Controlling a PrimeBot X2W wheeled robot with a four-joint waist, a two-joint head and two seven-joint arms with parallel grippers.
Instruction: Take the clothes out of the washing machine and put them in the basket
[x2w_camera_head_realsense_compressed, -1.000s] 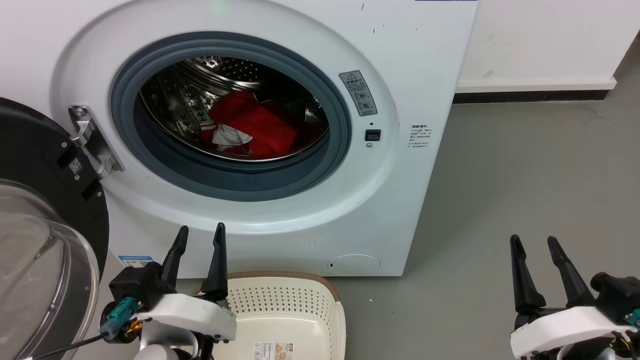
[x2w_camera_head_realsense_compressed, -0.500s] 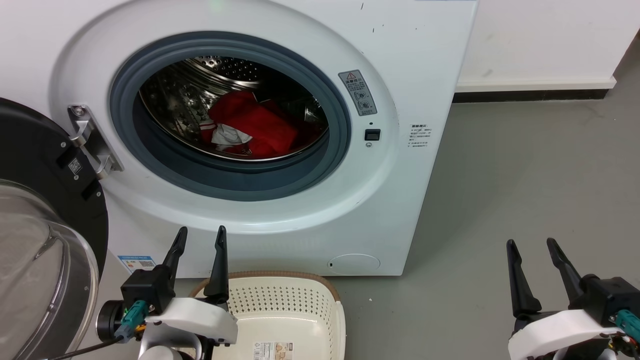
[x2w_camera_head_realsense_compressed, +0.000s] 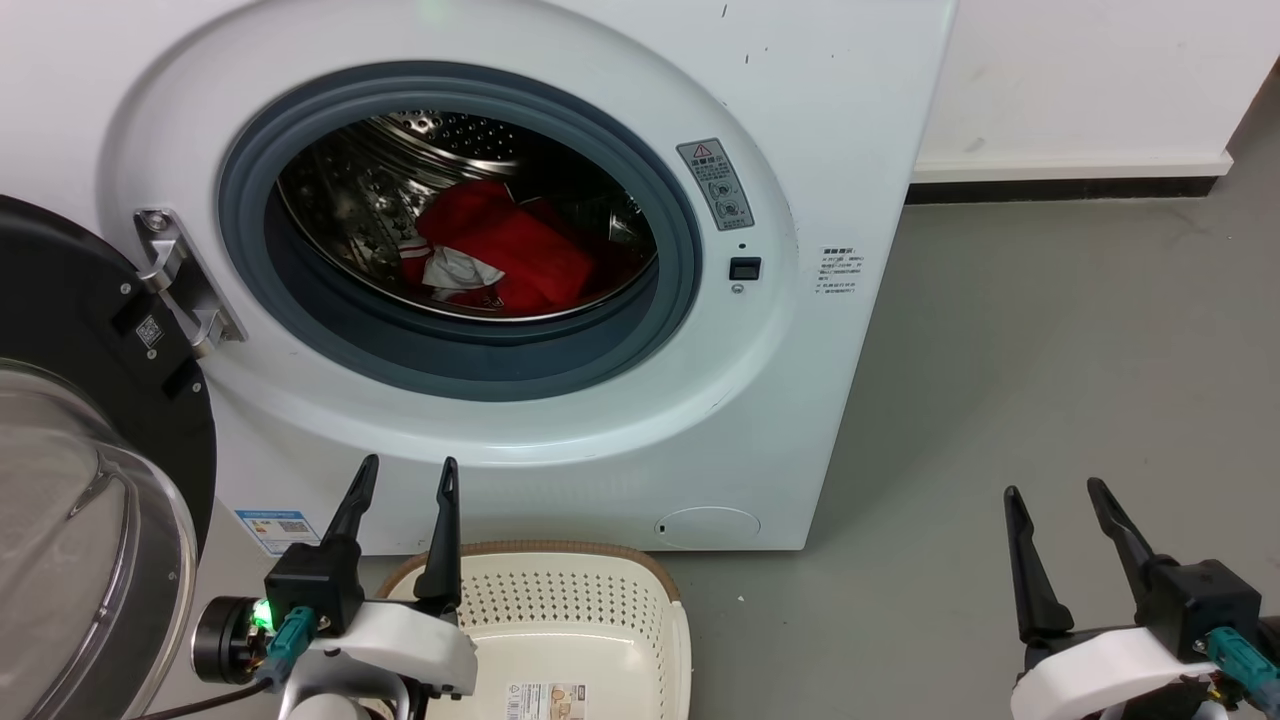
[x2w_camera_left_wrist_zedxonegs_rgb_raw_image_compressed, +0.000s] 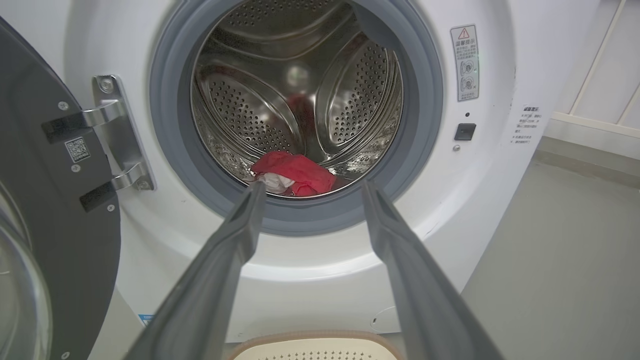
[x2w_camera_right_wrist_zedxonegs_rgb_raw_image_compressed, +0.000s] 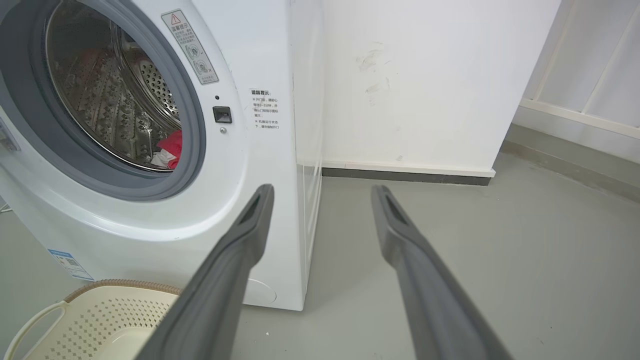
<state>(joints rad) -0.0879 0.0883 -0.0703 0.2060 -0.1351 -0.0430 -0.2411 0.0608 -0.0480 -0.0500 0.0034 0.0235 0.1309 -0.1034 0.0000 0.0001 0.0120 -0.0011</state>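
The clothes (x2w_camera_head_realsense_compressed: 520, 250) lie crumpled at the bottom of the drum (x2w_camera_head_realsense_compressed: 440, 140) inside the washing machine (x2w_camera_head_realsense_compressed: 820, 130). In the head view the red heap's long axis runs from 10 to 4 o'clock, with its white part (x2w_camera_head_realsense_compressed: 455, 268) at the heap's 8 o'clock. The glass door (x2w_camera_head_realsense_compressed: 90, 330) stands swung open at 9 o'clock. The basket (x2w_camera_head_realsense_compressed: 560, 549) sits at 6 o'clock, close against the machine's foot, perhaps touching it. The left gripper (x2w_camera_head_realsense_compressed: 408, 462) hovers over the basket's left edge, fingers spread and empty, pointing at the porthole. The right gripper (x2w_camera_head_realsense_compressed: 1050, 487), at 4 o'clock, is likewise spread and empty above the grey floor (x2w_camera_head_realsense_compressed: 1000, 350).
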